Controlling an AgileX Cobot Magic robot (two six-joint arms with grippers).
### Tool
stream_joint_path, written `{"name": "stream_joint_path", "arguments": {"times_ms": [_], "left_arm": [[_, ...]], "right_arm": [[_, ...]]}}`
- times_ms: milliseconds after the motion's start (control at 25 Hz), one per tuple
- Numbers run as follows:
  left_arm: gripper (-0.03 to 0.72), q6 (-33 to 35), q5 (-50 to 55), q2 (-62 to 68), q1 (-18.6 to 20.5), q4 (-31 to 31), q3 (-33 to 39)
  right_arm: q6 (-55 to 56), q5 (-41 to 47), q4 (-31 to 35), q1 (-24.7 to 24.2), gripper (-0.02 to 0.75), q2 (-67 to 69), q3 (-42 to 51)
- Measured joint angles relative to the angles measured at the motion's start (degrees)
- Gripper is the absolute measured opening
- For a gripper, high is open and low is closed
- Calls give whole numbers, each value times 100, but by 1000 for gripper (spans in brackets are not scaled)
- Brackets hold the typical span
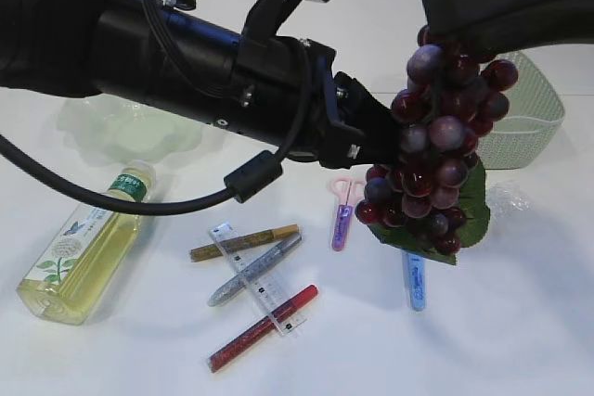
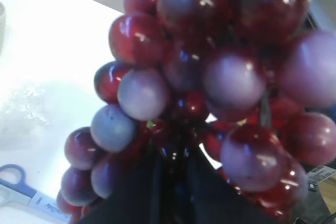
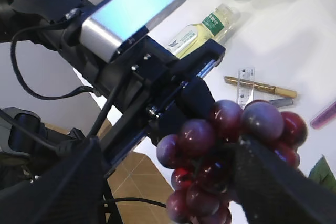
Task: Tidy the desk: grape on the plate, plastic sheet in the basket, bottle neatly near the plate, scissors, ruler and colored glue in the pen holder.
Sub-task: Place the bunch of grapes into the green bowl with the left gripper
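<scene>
Grape bunch [image 1: 432, 150]: hanging in mid-air right of centre, well apart from the plate [image 1: 125, 127] at the far left, both arms crowded onto it
Left gripper [image 1: 388, 141]: fingers closed into the bunch from the side, wrist view shows the dark tips buried among the berries
Right gripper [image 3: 223, 169]: open at the top of the bunch
Risk: only the left gripper holds the bunch, so if its grip gives, berries could tear loose or the bunch could drop
Risk 2: a weak side hold could let the bunch swing or slip on the way to the plate
Underneath: scissors [image 1: 343, 212], ruler [image 1: 255, 277], glue sticks [image 1: 243, 242] scattered, any fall lands on them
Nearby: bottle [image 1: 88, 246] lying flat, basket [image 1: 524, 113] behind, plastic sheet [image 1: 509, 199] beside it
In the way: the left arm itself spans the route to the plate
</scene>
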Motion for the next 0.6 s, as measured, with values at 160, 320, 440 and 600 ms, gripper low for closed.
{"name": "stream_joint_path", "arguments": {"times_ms": [160,320,440,600], "left_arm": [[42,-9,-5,0,5,9,0],[42,-9,-5,0,5,9,0],[42,-9,-19,0,5,22,0],[42,-9,-28,0,5,41,0]], "right_arm": [[0,4,23,0,597,0,-130],[0,33,72,0,597,0,-152],[0,42,141,0,597,0,-152],[0,56,172,0,597,0,-155]]}}
